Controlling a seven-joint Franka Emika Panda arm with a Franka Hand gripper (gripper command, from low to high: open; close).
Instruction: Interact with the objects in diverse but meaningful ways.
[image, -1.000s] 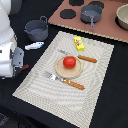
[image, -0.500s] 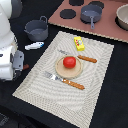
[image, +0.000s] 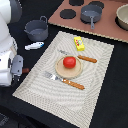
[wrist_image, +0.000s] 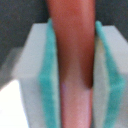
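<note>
Off the woven mat's edge, near the table's rim, end effector (wrist_image: 74, 75) clamped on brown sausage stick (wrist_image: 75, 65). Advise keeping firm pad pressure and carrying it level toward the dark grey two-handled pot (image: 37, 30).

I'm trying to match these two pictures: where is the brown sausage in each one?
Exterior view: only the sausage tip shows, poking out beside the arm at that view's left edge.
Wrist view: the sausage fills the middle, clamped between green pads.
Shared landmark: the sausage itself; nothing else appears in both.
</note>
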